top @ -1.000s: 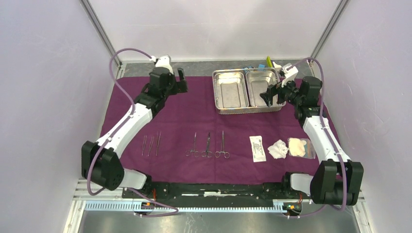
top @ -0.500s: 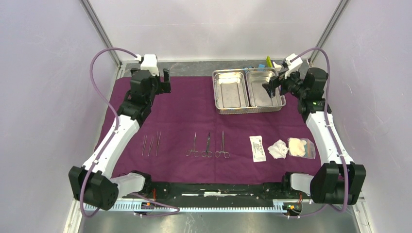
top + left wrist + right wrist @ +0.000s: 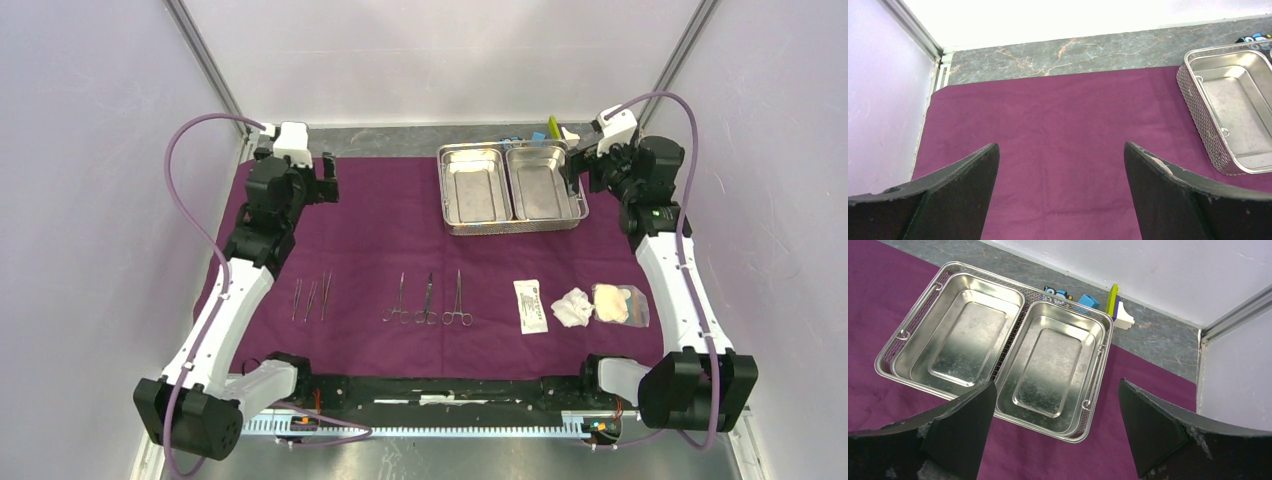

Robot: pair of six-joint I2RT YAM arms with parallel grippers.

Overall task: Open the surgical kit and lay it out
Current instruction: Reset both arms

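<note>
On my overhead feed the plum-purple cloth lies spread flat over most of the table, with grey marbled tabletop showing past its far edge.

The steel tray sits on the far right part of the cloth. Both of its compartments are bare, shiny metal, and a mesh wall runs around the outside.

My left gripper hangs over the far left corner of the cloth, well apart from the tray. On the left wrist camera its jaws are spread wide with only purple fabric between them, so it is released and grasping nothing.

My right gripper hovers at the tray's right end. On its wrist camera the jaws gape over the near rim of the right compartment and touch nothing that I can see, so it is also released.

Along the near half of the cloth everything is set out in a row. Three scissor-handled instruments lie side by side near the middle, handles toward me. Three tweezers lie to their left.

To the right come the white flat packet, then a crumpled white gauze pad, then a tan pad in a clear wrapper just beside it.

Behind the tray, off the cloth, stand a small blue block and a yellow-green block.
</note>
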